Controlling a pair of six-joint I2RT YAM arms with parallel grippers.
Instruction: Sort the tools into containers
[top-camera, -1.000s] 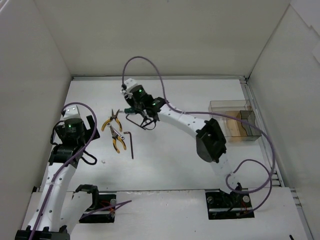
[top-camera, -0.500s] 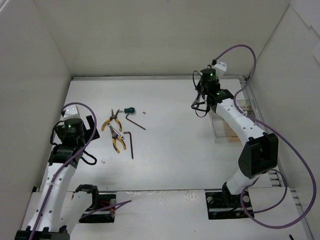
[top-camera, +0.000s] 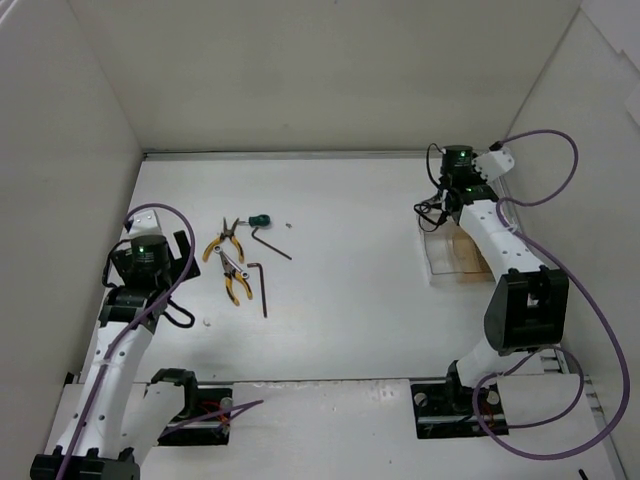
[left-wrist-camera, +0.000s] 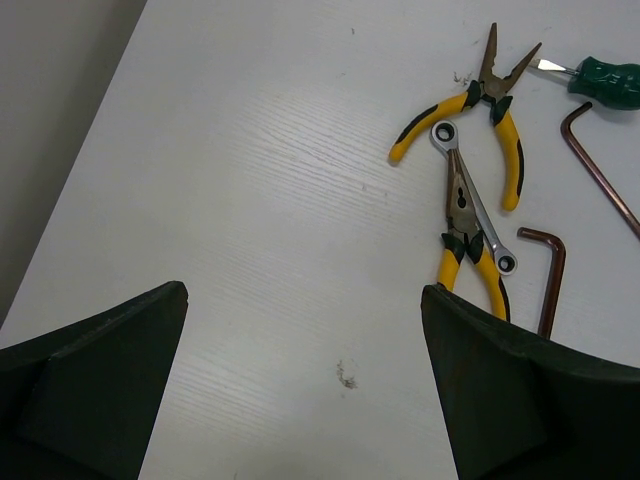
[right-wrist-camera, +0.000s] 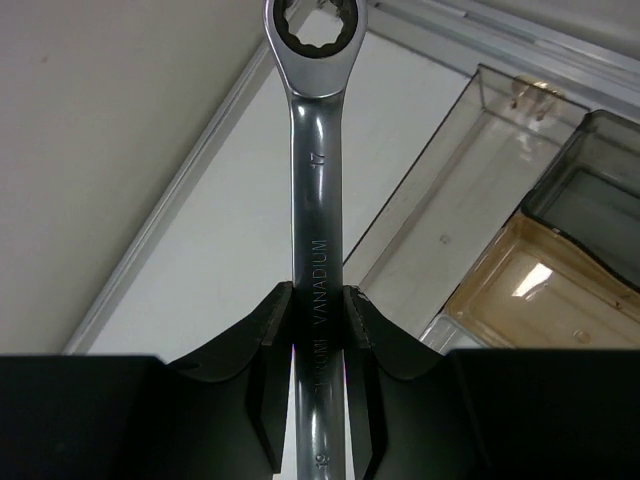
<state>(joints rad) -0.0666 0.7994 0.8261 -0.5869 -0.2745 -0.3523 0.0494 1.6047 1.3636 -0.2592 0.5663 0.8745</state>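
Two arms live: my right tool (right-wrist-camera: 318, 312) clamps a long silver ring-ended wrench (right-wrist-camera: 318, 190) near clear plastic bins (right-wrist-camera: 470, 140) by the counter (top-camera: 350, 300)'s right edge; left tool (left-wrist-camera: 305, 390) spread wide, holding nothing.

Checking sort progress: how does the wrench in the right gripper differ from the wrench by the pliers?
The held wrench is clamped in the right gripper's jaws, near the clear bins; the table wrench lies across yellow pliers, untouched. The held wrench shows one ring end, the table wrench both. Both are silver.
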